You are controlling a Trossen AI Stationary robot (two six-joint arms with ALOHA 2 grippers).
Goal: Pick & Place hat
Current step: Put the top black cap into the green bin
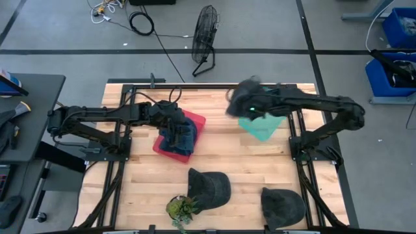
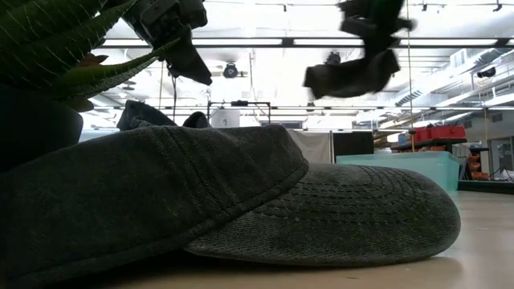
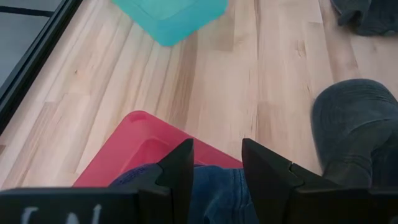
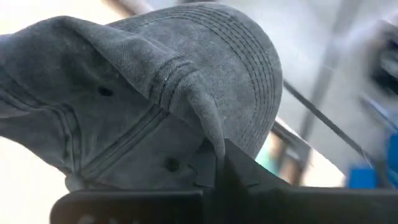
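Observation:
My right gripper [image 1: 250, 107] is shut on a grey cap [image 1: 242, 92] and holds it in the air over the far edge of the teal bin [image 1: 263, 128]. The low view shows that cap [image 2: 353, 72] high above the table. My left gripper [image 1: 177, 130] is open and high over a blue denim cap [image 3: 217, 193] that lies in the red bin [image 1: 195, 120]. Its fingers are in the air above the denim. Two more grey caps [image 1: 209, 186] [image 1: 283, 205] lie on the table near its near edge. My right gripper pinches a raised fold of the grey cap's crown cloth [image 4: 205, 124] between its two fingers, which are closed together. The cap is lifted clear of the table and the bin, bunched around the fingers. My left gripper: its fingers [image 3: 183, 165] do not touch the blue cap.
A small potted plant [image 1: 182, 208] stands at the near edge, left of the nearer grey caps. Black frame rails run along both sides of the wooden table [image 1: 240, 162]. Bare wood lies between the two bins and the caps. A floor fan stands beyond the far edge.

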